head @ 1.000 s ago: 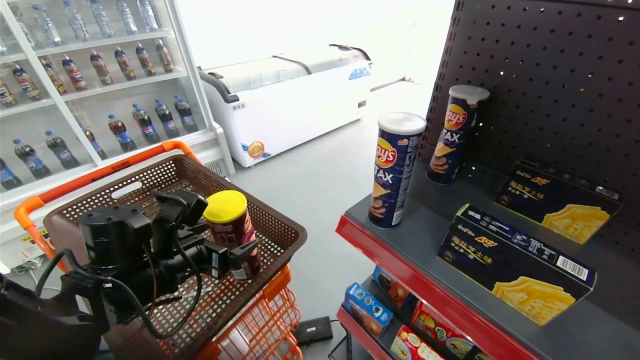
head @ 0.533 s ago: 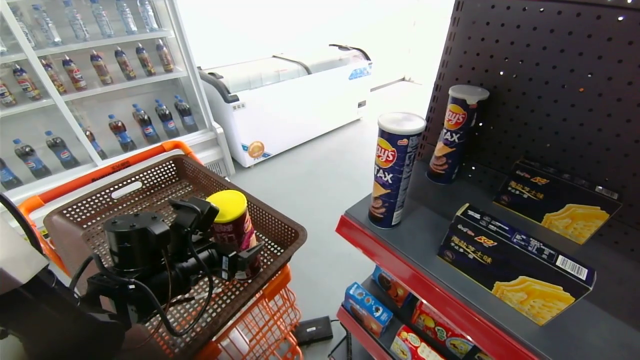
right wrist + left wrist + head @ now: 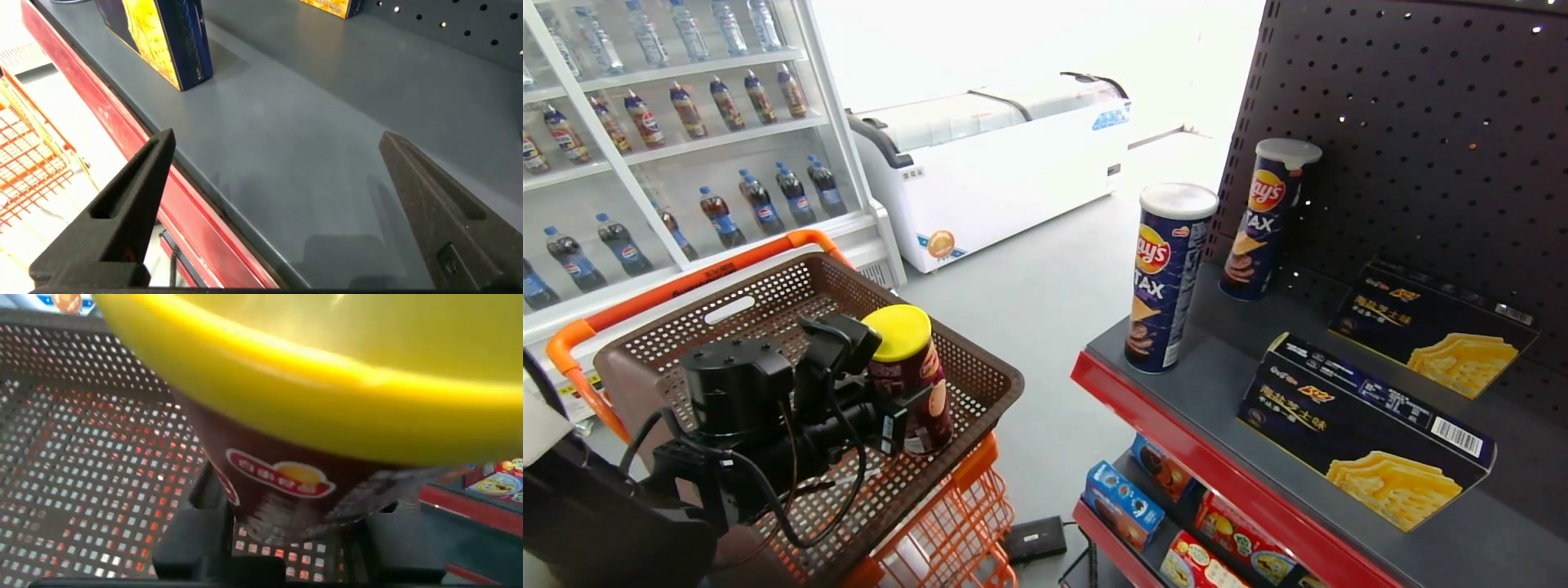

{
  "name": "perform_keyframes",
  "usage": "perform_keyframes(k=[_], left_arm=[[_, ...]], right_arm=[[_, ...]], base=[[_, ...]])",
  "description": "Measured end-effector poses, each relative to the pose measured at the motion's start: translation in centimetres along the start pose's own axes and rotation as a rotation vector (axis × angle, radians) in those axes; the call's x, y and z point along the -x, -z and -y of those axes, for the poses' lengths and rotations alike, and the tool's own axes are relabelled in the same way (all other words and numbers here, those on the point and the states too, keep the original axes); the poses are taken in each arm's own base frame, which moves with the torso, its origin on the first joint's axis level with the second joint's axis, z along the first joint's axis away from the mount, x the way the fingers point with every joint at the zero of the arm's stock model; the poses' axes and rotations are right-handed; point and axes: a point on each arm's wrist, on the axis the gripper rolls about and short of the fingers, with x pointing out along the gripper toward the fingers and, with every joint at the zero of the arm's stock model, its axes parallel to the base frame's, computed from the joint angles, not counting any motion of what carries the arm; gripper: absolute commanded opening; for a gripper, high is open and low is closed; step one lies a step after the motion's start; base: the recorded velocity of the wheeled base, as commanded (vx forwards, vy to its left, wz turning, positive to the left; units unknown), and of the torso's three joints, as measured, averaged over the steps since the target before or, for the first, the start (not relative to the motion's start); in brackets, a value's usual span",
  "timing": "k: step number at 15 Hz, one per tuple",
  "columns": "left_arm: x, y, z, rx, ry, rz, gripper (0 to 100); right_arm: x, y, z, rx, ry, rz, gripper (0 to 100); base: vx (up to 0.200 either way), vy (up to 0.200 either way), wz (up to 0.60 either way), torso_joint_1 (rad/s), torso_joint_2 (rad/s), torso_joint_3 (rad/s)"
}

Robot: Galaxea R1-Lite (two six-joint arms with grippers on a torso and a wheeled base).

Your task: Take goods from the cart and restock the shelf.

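A dark red chip can with a yellow lid is held in the brown cart basket. My left gripper is shut on the can's body, one finger on each side. In the left wrist view the yellow lid and red can loom close, with the basket mesh behind. My right gripper is open, its two dark fingers spread above the grey shelf top with nothing between them. Two tall blue chip cans stand on the shelf.
Two dark cracker boxes lie on the shelf to the right of the blue cans. Below the red shelf edge are more snack packs. The orange cart frame, a drinks cooler and a white chest freezer stand beyond.
My left gripper has closed on the yellow-lidded can. The left arm shifted a little over the basket.
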Motion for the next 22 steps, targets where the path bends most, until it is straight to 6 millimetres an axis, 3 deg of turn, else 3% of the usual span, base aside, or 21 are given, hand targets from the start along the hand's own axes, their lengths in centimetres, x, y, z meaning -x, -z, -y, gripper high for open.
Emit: perform_keyframes(k=[3,6,9,15,19,22], left_arm=[[1.7,-3.0,0.2,-0.015,0.045,0.003,0],[5.0,-6.8,0.3,-0.013,0.139,0.006,0],[8.0,-10.8,0.0,-0.040,0.134,0.143,0],[10.7,-12.2,0.1,-0.025,0.124,0.204,0],[12.0,-12.8,2.1,0.089,0.304,0.241,0],[13.2,-12.4,2.6,0.092,0.325,0.247,0]], right_arm=[[0.0,0.0,0.0,0.000,0.000,0.000,100],[0.0,0.0,0.0,0.000,0.000,0.000,100],[0.0,0.0,0.0,0.000,0.000,0.000,100],[0.0,0.0,0.0,0.000,0.000,0.000,100],[0.0,0.0,0.0,0.000,0.000,0.000,100],[0.0,0.0,0.0,0.000,0.000,0.000,100]], base=[[0.000,0.000,0.00,0.000,0.00,0.000],[0.000,0.000,0.00,0.000,0.00,0.000],[0.000,0.000,0.00,0.000,0.00,0.000],[0.000,0.000,0.00,0.000,0.00,0.000],[0.000,0.000,0.00,0.000,0.00,0.000],[0.000,0.000,0.00,0.000,0.00,0.000]])
